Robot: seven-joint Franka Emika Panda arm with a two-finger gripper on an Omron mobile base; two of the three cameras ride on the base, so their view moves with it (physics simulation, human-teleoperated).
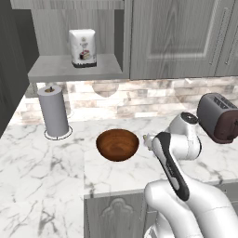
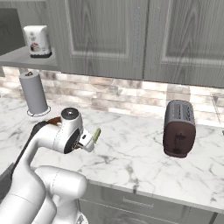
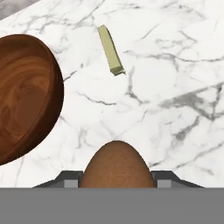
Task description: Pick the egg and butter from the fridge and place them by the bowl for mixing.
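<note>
Egg [image 3: 117, 164] sits clamped in the pincer [image 3: 117, 181] above the marble counter [image 3: 175, 122] — not yet set down. Butter [image 3: 110, 49] already lies flat at twelve o'clock in the hand view; the bowl [image 3: 24, 98] stands at nine, just beside. Bare marble between them gives room — I judge only the egg's placing remains.

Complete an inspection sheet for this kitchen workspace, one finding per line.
Surface: white marble counter.
Job's things: egg held in the end effector; butter lying on the counter beside the bowl, apart from it.
Clutter: paper towel roll, toaster.
Grippers: end effector shut on the egg, above the counter.
Cables: nothing seen.
Surroundings: grey cabinets, brick backsplash, white packet on shelf.
</note>
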